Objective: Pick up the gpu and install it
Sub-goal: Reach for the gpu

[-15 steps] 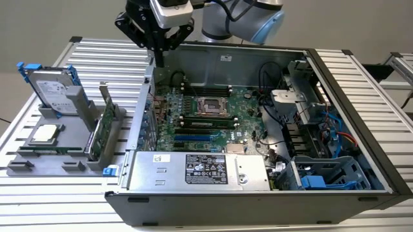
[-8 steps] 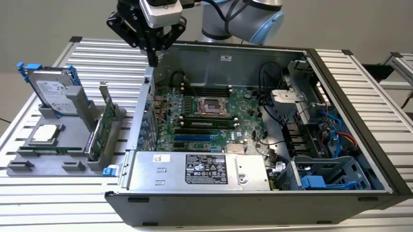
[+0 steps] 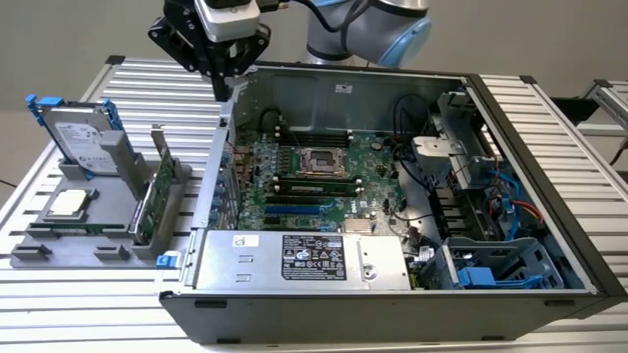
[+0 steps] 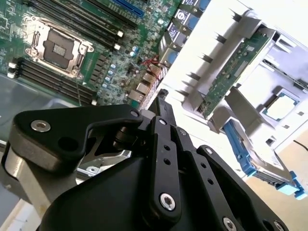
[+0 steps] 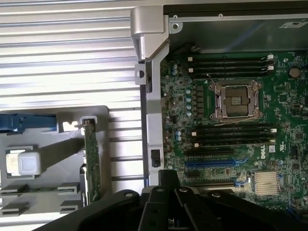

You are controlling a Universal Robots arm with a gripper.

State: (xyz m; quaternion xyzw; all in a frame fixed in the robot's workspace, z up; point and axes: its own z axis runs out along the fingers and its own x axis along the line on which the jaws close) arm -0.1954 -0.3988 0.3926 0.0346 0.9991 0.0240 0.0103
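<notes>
Plainly, the pick-up has not begun. In the exterior view the gripper [image 3: 223, 90] hangs high over the rear corner of the open computer case [image 3: 530, 140]. Its fingers are clenched to a single point with nothing between them. The gpu [image 3: 157, 191] stands upright on its edge in the grey holder [image 3: 98, 237] on the worktop [image 3: 147, 88]. It is below the gripper, toward the exterior view's left, and well apart from it. The hard drive [image 3: 84, 136] with blue rails stands in the same holder, farther toward the exterior view's left.

In the second wrist view the gripper [image 4: 161, 97] again shows its fingers [image 4: 164, 113] pressed together and bare, aimed near the edge of the motherboard [image 4: 72, 53]. The gpu [image 4: 236, 72] lies off to one side in its slot, untouched.

In the first wrist view the gripper [image 5: 168, 174] sits over the wall of the case, between the motherboard [image 5: 231, 110] and the holder. The gpu [image 5: 91, 163] is seen edge-on, just beside the case wall.

By my reckoning the step in hand is the approach to the card. A grasp would call for the fingers to part first. The gripper would also have to cross from the case wall to a spot over the card's top edge and line up across its thin board.
</notes>
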